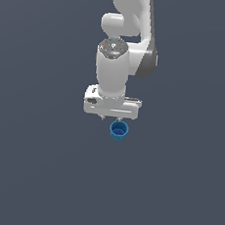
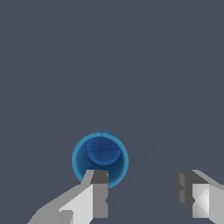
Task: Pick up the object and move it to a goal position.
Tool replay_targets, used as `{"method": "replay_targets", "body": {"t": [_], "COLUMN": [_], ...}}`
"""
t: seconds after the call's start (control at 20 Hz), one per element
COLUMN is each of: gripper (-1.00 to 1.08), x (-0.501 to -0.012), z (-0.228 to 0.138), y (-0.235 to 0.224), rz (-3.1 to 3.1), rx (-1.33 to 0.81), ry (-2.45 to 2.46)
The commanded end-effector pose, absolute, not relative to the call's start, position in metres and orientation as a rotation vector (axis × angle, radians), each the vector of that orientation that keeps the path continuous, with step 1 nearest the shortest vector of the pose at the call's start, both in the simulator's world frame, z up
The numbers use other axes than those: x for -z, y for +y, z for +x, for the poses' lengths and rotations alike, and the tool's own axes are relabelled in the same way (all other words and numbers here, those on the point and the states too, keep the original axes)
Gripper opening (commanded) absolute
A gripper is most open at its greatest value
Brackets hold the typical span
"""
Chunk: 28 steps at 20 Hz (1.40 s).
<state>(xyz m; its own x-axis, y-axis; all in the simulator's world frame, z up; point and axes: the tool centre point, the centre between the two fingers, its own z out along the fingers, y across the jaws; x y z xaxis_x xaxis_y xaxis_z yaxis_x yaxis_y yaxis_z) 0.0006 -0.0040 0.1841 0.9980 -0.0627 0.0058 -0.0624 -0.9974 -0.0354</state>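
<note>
The object, a small blue cup (image 1: 118, 131), stands upright on the dark grey floor just below the white hand in the exterior view. In the wrist view I look down into the cup (image 2: 99, 157), with its lighter blue rim around a darker inside. My gripper (image 2: 142, 194) is open, with a wide empty gap between its fingers. One fingertip (image 2: 99, 192) overlaps the cup's rim, so the cup lies off to that finger's side and not in the gap. In the exterior view the gripper (image 1: 110, 118) hangs above the cup, and how far above cannot be judged.
A plain dark grey surface (image 1: 34, 175) fills both views. The arm's white links (image 1: 124, 32) rise behind the hand toward the top of the exterior view. No goal marker shows.
</note>
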Motion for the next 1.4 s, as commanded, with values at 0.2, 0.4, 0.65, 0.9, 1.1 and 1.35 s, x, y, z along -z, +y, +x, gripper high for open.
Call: {"method": "replay_targets", "body": {"t": [0.2, 0.4, 0.65, 0.9, 1.1, 1.35], "gripper": [0.28, 0.28, 0.28, 0.28, 0.28, 0.28], "x": [-0.182, -0.178, -0.169, -0.158, -0.147, -0.134], "z": [-0.001, -0.002, -0.006, -0.012, -0.018, -0.026], "y": [-0.002, 0.001, 0.006, 0.013, 0.018, 0.024], "rz": [-3.1, -3.09, -3.067, -3.025, -2.976, -2.901], "rx": [0.011, 0.014, 0.018, 0.021, 0.023, 0.025], "ry": [0.132, 0.199, 0.334, 0.525, 0.703, 0.924]}}
